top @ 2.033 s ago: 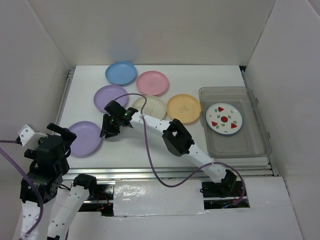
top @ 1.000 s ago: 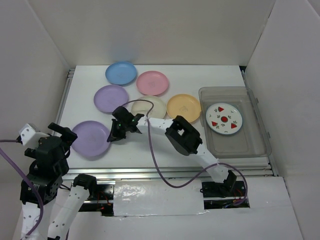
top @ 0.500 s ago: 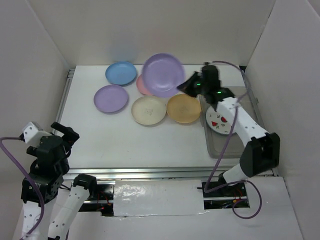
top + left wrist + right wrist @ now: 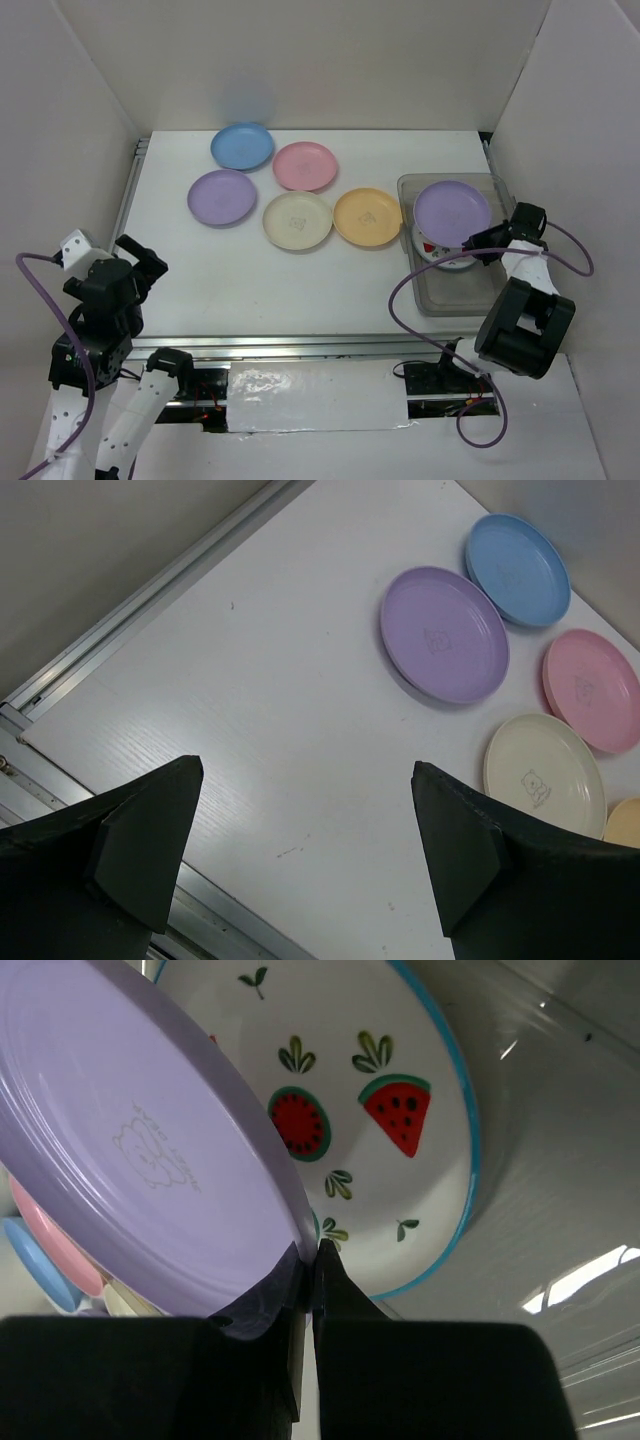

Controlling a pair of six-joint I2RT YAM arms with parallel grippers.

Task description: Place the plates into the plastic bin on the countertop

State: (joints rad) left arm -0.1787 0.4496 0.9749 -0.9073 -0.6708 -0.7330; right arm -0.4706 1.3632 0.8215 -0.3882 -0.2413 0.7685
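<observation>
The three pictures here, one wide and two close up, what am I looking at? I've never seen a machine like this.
Those are two robot arms bolted at the near edge of a white table. The wide picture looks down from above and behind them. Each close-up comes from a camera on one wrist, so the dark shapes at its bottom are that arm's own fingers. The left fingers are open and empty. The right fingers are pinched shut on the rim of a purple plate, held over the clear bin, where a fruit-print plate already lies. On the table sit five more: a blue plate, a pink plate, a second purple plate, a cream plate and an orange plate.
</observation>
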